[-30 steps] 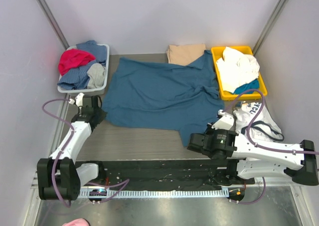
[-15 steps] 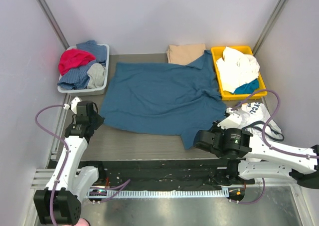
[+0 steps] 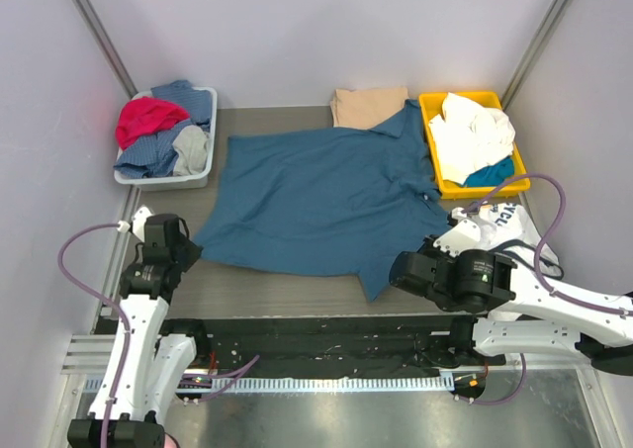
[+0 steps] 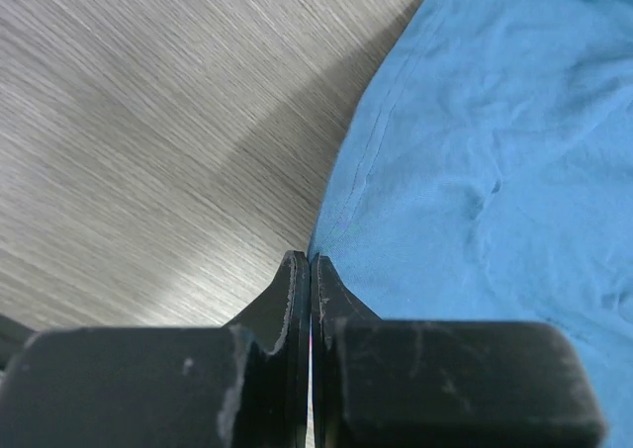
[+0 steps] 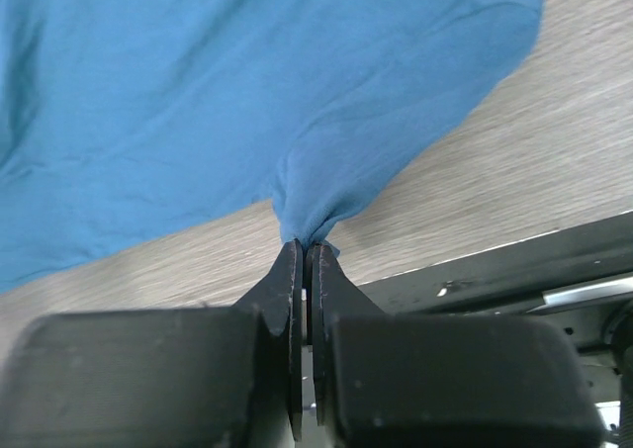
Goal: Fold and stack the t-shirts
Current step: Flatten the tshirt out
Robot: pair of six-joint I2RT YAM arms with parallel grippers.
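While our left pincer (image 4: 310, 268) and right pincer (image 5: 305, 255) each pinch a near corner of the teal shirt (image 3: 326, 206), spread mid-surface (image 3: 277, 290), we judge this the flattening step; next calls for an even fold.

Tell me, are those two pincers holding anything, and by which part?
Both hold the teal-blue t-shirt: the left pincer pinches its near-left corner, the right pincer its near-right corner, bunched.

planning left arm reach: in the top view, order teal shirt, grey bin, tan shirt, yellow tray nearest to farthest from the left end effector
1. teal shirt, its corner pinched in the left end effector
2. grey bin, back left
3. tan shirt, back centre
4. yellow tray, back right
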